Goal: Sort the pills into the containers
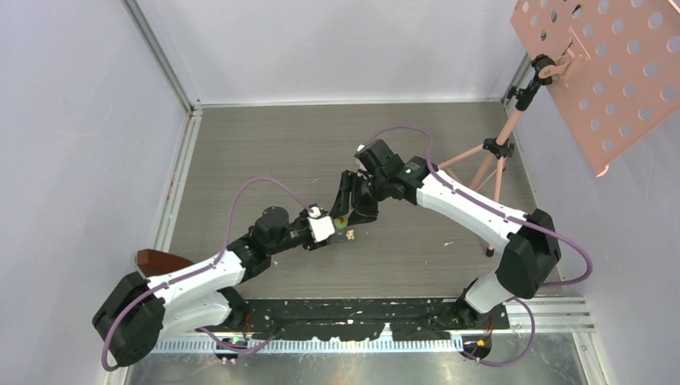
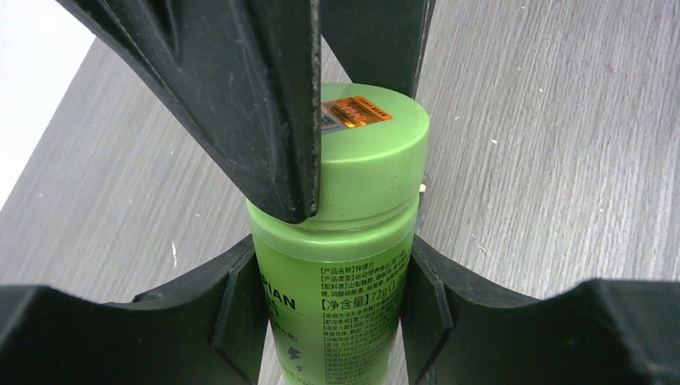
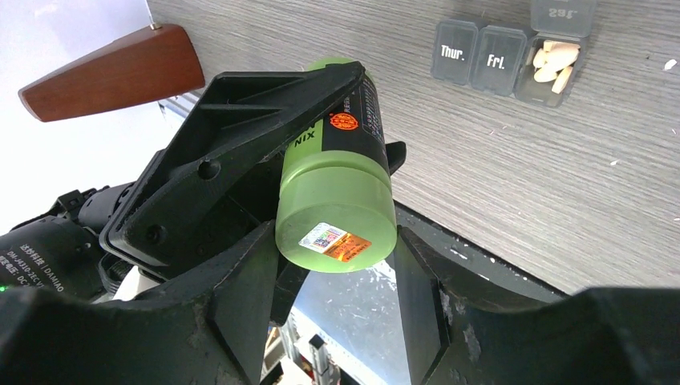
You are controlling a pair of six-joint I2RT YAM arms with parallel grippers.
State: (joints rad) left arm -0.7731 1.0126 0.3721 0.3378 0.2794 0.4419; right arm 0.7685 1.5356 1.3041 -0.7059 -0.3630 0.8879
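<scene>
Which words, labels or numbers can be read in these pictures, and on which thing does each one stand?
"Thur.", "Fri.", "Sat.": lids of the grey plastic weekly pill box; "Sat." appears upside down.
"PIAN" and "72g": label on the green cylindrical plastic bottle; the Chinese lines are too small to read.
"NIX": same bottle, right wrist view.
"DAMIAO": black motor housing, partly legible.
Orange sticker on the green cap: too blurred.

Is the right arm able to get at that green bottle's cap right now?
Probably yes: the right end effector already straddles the cap, while the left end effector holds the green bottle by its body.
</scene>
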